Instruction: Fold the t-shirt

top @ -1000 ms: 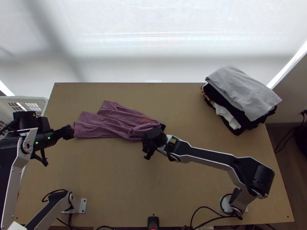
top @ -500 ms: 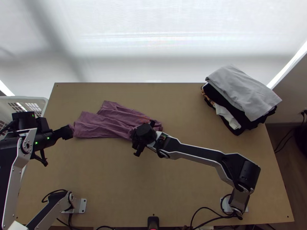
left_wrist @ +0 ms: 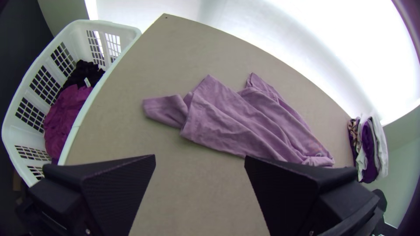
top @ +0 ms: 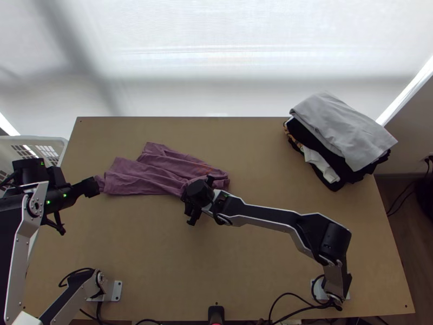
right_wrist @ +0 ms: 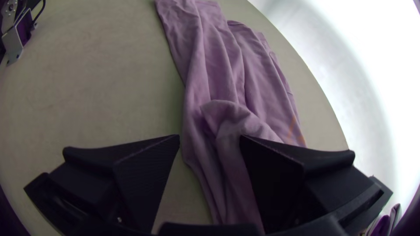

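Note:
The mauve t-shirt (top: 157, 173) lies bunched in long folds on the left half of the table, its narrow left end near my left gripper (top: 93, 187). In the left wrist view my left gripper (left_wrist: 200, 161) is open, with bare table between its fingers and the t-shirt (left_wrist: 236, 118) beyond them. My right gripper (top: 190, 201) is over the near edge of the shirt's right part. In the right wrist view the right gripper (right_wrist: 210, 140) stands open, and a bunched fold of the t-shirt (right_wrist: 218, 78) runs between its fingers.
A stack of folded clothes (top: 341, 135), light grey on top, lies at the table's back right. A white basket (left_wrist: 39, 65) with dark and magenta clothes stands beyond the table's left edge. Cables (top: 292, 300) run along the near edge.
My right gripper has moved left along the shirt from its right end. My left gripper has shifted slightly left. The shirt looks nearly the same.

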Tool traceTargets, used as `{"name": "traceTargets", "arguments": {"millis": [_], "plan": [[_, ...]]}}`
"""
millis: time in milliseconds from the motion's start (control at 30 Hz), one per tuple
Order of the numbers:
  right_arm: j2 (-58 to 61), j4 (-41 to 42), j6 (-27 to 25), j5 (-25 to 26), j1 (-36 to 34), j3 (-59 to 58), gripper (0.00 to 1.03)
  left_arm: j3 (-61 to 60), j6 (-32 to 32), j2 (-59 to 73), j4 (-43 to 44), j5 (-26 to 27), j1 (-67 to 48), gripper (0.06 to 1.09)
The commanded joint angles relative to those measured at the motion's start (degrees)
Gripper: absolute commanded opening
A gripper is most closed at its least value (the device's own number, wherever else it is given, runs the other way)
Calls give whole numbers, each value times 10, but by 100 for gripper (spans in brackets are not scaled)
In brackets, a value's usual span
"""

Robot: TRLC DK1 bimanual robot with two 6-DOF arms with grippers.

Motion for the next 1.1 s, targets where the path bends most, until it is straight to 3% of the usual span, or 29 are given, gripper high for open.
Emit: {"name": "traceTargets", "arguments": {"millis": [0,133,1067], "plan": [[19,3,5,1,-8,17,66,-12,9,-6,3,7,4,105],[28,10,3,1,-17,22,61,-17,12,-5,6,7,5,105],[17,7,2,0,-36,39,61,-22,23,11,20,10,13,105]]}}
